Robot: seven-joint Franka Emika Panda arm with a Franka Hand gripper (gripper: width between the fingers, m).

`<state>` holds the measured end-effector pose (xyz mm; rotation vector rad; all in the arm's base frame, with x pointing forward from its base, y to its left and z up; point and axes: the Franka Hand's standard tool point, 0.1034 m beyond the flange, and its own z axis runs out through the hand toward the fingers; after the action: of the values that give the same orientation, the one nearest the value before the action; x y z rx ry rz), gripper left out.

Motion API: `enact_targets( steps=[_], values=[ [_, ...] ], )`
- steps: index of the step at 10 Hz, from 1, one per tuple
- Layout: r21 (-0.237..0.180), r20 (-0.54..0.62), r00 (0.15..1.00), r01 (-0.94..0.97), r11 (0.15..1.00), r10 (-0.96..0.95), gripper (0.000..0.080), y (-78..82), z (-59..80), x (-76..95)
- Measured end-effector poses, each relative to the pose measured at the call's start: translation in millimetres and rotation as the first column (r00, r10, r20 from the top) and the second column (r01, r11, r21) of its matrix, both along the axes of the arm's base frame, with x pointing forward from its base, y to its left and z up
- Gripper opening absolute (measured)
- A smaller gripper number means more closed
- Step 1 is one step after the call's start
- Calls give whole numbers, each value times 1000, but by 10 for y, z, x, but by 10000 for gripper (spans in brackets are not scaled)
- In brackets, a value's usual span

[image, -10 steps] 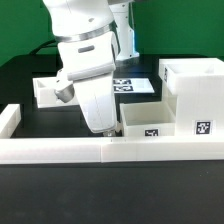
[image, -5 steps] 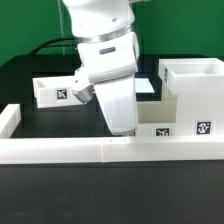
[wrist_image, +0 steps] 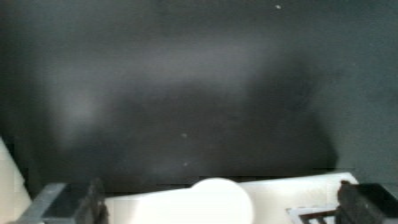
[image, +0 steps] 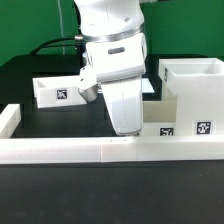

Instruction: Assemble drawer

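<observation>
The tall white drawer casing stands at the exterior view's right, open at the top, with a tag on its front. One shallow tray lies at the left. The other tray lies low beside the casing, partly hidden by my gripper. In the wrist view this tray shows with its round knob. My gripper is open, one dark finger on each side of the tray's knobbed end. I cannot tell whether the fingers touch it.
The long low white border rail runs along the front, with a raised end at the exterior view's left. The marker board lies behind the arm. The table is black.
The arm has moved toward the exterior view's right, pushing the tray toward the casing, and now covers more of that tray.
</observation>
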<state>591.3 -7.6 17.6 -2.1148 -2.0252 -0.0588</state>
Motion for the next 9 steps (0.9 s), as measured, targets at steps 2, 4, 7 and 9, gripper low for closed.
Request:
enact_targets(
  steps=[2,4,7,9],
  values=[
    [1,1,1000,-3,1000,3,648,12,-1,0],
    [20,37,996,-77,997,77,648,130,9,41],
    [7,31,994,-104,995,104,648,356,67,73],
    [7,31,994,-102,995,102,648,333,61,71]
  ],
)
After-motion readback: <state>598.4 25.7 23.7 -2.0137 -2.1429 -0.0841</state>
